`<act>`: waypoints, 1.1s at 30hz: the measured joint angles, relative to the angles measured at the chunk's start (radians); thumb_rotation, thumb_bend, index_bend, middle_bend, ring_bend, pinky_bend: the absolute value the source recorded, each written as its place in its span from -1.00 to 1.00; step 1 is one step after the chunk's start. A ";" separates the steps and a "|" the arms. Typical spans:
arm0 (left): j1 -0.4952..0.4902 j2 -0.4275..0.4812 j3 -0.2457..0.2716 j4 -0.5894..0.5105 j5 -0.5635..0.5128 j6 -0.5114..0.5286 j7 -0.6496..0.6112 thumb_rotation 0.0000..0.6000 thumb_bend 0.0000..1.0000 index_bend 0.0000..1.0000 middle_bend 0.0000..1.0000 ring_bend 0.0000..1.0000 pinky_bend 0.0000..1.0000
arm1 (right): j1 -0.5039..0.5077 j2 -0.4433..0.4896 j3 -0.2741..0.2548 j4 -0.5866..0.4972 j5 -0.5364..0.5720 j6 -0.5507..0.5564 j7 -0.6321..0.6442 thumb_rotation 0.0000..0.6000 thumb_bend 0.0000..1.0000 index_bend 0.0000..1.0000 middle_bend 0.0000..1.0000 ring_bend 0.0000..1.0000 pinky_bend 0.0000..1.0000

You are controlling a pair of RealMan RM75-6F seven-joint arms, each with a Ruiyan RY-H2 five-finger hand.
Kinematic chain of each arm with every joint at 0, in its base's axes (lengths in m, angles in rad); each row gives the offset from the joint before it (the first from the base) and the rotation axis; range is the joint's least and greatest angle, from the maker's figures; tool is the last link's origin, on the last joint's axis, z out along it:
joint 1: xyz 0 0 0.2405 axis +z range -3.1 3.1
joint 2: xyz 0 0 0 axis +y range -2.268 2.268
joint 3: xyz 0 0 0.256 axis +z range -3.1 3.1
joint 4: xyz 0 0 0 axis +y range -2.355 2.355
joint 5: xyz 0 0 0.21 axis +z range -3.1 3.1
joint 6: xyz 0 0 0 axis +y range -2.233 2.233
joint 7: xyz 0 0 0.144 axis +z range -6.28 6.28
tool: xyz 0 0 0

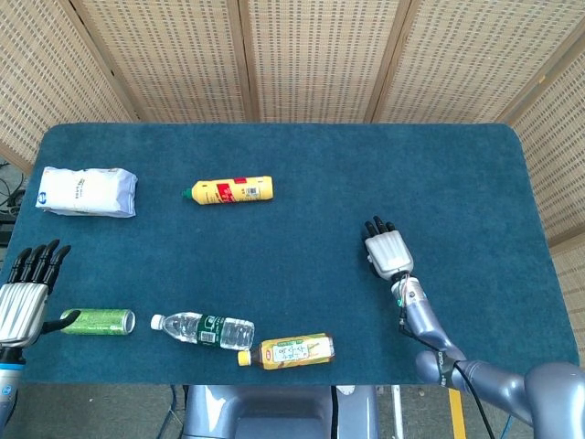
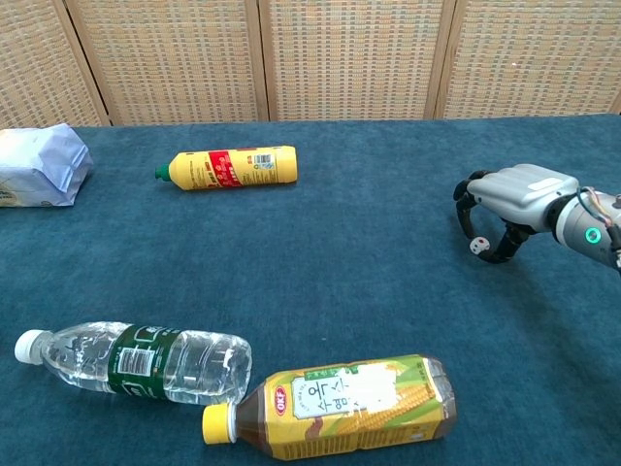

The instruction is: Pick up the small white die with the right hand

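Note:
The small white die (image 2: 476,247) lies on the blue table cloth at the right in the chest view. My right hand (image 2: 511,197) arches over it, palm down, with curled fingers standing on either side of the die and no gaps showing between them and it. In the head view the right hand (image 1: 388,251) covers the die completely. My left hand (image 1: 23,294) hovers at the table's near left edge, fingers stretched out and holding nothing.
A green can (image 1: 98,321) lies beside the left hand. A water bottle (image 2: 136,361) and a yellow corn-tea bottle (image 2: 335,407) lie near the front edge. A yellow bottle (image 2: 226,167) and a white bag (image 1: 88,191) sit further back.

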 measured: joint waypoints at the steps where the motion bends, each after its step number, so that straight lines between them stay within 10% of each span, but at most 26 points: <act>1: 0.000 0.000 0.000 0.000 0.000 0.000 0.000 1.00 -0.78 -1.00 -1.00 -1.00 -1.00 | 0.000 0.000 0.000 0.001 0.000 0.000 -0.001 1.00 -0.26 -0.05 -0.69 -0.85 -0.62; 33: 0.000 0.000 0.001 0.001 -0.002 0.000 -0.002 1.00 -0.78 -1.00 -1.00 -1.00 -1.00 | -0.002 0.048 0.007 -0.064 0.002 0.063 -0.053 1.00 -0.20 0.02 -0.69 -0.85 -0.61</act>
